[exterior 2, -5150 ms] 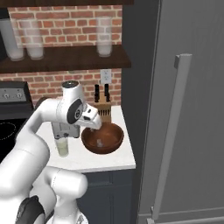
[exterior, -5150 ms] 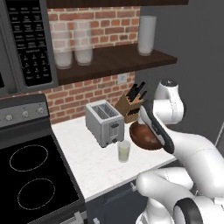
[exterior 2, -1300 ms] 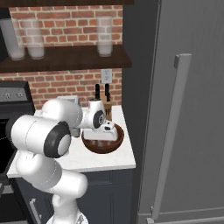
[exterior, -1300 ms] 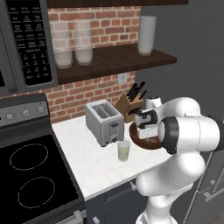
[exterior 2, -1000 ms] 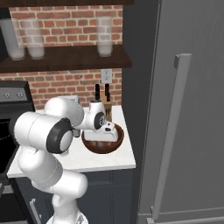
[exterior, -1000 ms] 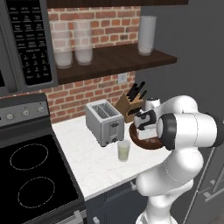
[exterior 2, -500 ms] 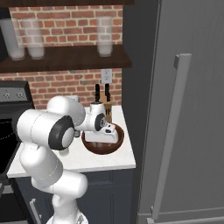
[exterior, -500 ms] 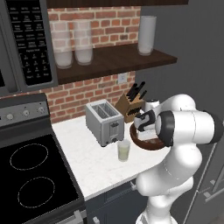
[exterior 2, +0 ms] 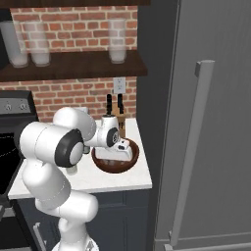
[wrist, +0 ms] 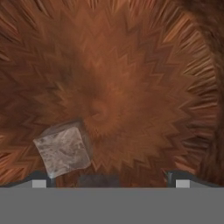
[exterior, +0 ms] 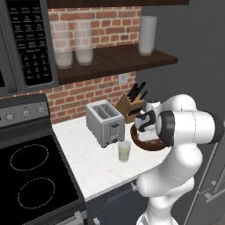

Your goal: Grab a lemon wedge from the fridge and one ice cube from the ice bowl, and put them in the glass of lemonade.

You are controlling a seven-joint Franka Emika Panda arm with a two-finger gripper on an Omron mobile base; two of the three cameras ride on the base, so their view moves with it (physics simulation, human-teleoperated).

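Note:
My gripper is open and points down into the reddish-brown ice bowl, low over its floor. One ice cube lies on that floor close by the left fingertip, between the two tips but off to that side. In the base views the hand sits inside the ice bowl on the counter. The glass of lemonade stands just left of the bowl, in front of the toaster. The fridge stands shut at the right, so the lemon wedge is hidden.
A toaster and a knife block stand behind the bowl against the brick wall. A black stove lies to the left. Tall glasses stand on the shelf above. The fridge's long bar handle faces me.
The hand has stayed at about the same depth in the ice bowl. The jaws remain wide apart, and the bowl and glass have not moved.

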